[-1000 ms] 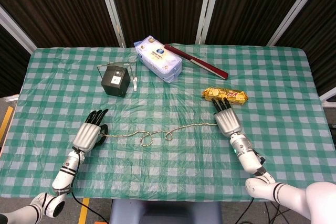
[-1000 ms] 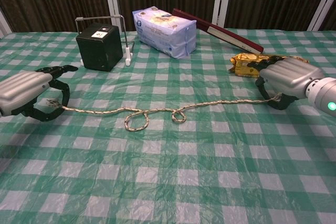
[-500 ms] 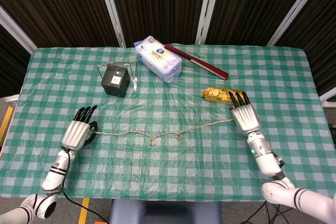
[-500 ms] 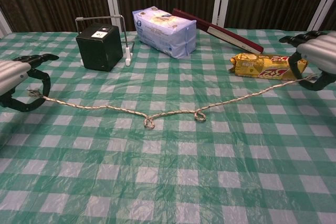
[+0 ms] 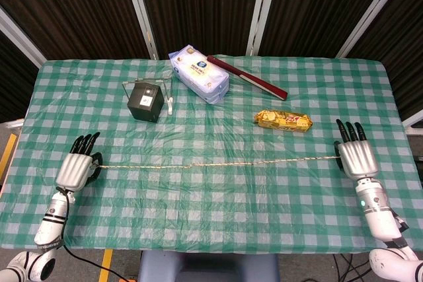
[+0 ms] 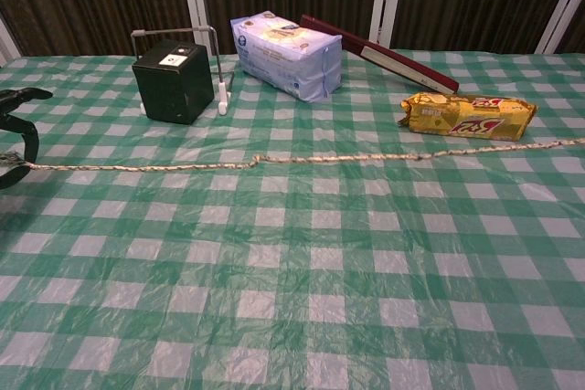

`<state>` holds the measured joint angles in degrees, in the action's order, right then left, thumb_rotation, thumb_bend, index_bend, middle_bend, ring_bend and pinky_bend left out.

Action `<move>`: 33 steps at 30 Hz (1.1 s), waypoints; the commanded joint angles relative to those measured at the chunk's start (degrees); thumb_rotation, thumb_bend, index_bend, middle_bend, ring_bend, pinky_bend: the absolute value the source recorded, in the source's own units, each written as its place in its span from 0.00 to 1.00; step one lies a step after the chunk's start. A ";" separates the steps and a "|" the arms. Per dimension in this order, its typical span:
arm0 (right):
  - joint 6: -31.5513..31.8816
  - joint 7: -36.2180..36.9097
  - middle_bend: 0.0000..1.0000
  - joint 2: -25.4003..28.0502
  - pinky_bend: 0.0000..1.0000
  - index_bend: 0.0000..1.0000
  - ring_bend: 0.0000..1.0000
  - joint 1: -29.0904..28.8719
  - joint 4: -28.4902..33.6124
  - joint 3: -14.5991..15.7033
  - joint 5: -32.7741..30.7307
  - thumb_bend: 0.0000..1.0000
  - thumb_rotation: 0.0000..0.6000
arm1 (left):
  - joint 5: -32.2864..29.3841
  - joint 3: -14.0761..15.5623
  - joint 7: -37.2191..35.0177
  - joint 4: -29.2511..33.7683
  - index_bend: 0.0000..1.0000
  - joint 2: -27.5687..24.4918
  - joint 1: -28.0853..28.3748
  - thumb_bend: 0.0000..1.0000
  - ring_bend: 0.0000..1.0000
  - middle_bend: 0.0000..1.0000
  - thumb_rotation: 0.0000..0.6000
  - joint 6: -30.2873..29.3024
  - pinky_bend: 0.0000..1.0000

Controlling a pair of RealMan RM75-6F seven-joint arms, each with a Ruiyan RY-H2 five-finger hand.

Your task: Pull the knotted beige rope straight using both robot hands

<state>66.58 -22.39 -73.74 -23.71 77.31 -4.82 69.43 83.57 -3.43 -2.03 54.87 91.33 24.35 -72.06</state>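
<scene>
The beige rope point(image 5: 218, 162) point(image 6: 311, 158) lies taut in a straight line across the green checked table, with one small knot point(image 5: 191, 164) point(image 6: 256, 161) left of the middle. My left hand point(image 5: 75, 167) point(image 6: 13, 143) grips the rope's left end near the table's left edge. At the right edge, my right hand point(image 5: 355, 155) holds the other end; it is out of the chest view, where the rope runs off the frame's right side.
A yellow biscuit pack point(image 5: 283, 120) point(image 6: 467, 115) lies just behind the rope on the right. A black box point(image 5: 146, 102) point(image 6: 171, 81), a blue-white tissue pack point(image 5: 198, 73) point(image 6: 286, 54) and a dark red flat bar point(image 5: 246, 76) stand further back.
Both hands have moved outward, left hand leftward and right hand rightward. The rope's two loops have pulled out, leaving a straight line with a small knot.
</scene>
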 commanded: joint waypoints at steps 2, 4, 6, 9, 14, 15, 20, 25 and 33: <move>-0.42 1.46 0.02 -0.19 0.00 0.76 0.00 1.22 -1.93 0.99 0.19 0.57 1.00 | 0.22 0.34 -0.83 -1.06 0.63 0.40 0.07 0.44 0.00 0.02 1.00 0.76 0.09; -0.80 1.96 0.02 -0.76 0.00 0.76 0.00 1.48 -2.80 1.26 0.35 0.57 1.00 | 0.40 0.49 -1.08 -1.60 0.63 0.75 0.22 0.44 0.00 0.02 1.00 1.16 0.09; -1.05 2.42 0.02 -1.39 0.00 0.76 0.00 1.64 -3.67 1.31 0.48 0.57 1.00 | 0.36 0.40 -1.20 -2.30 0.63 1.17 0.32 0.44 0.00 0.02 1.00 1.34 0.09; -1.62 3.08 0.02 -2.00 0.00 0.76 0.00 1.77 -4.61 1.32 0.49 0.57 1.00 | 0.27 0.24 -1.73 -2.90 0.63 1.53 0.39 0.44 0.00 0.02 1.00 1.54 0.09; -2.89 2.73 0.02 -3.43 0.00 0.76 0.00 1.70 -6.28 1.60 0.62 0.57 1.00 | 0.50 0.64 -2.14 -4.38 0.63 2.26 0.63 0.44 0.00 0.02 1.00 2.58 0.09; -2.97 2.77 0.02 -3.77 0.00 0.76 0.00 1.70 -6.56 1.56 0.63 0.57 1.00 | 0.65 0.78 -2.02 -4.84 0.63 2.52 0.72 0.44 0.00 0.02 1.00 2.75 0.09; -3.35 2.73 0.02 -4.78 0.00 0.76 0.00 1.66 -7.59 1.53 0.73 0.57 1.00 | 1.30 1.33 -1.49 -6.45 0.63 3.46 0.90 0.44 0.00 0.02 1.00 2.95 0.09; -5.21 2.34 0.02 -6.78 0.00 0.76 0.00 1.45 -10.04 1.59 0.07 0.57 1.00 | 1.45 1.79 -3.58 -8.48 0.59 4.83 1.37 0.44 0.00 0.02 1.00 4.76 0.09; -6.98 1.97 0.02 -8.50 0.00 0.74 0.00 1.27 -12.93 1.87 0.18 0.57 1.00 | 1.82 2.13 -4.75 -9.65 0.52 5.45 1.58 0.44 0.00 0.02 1.00 5.43 0.09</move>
<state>59.67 -20.45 -82.12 -22.45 64.51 -2.99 69.55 85.38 -1.33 -6.75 45.25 96.75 25.91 -66.68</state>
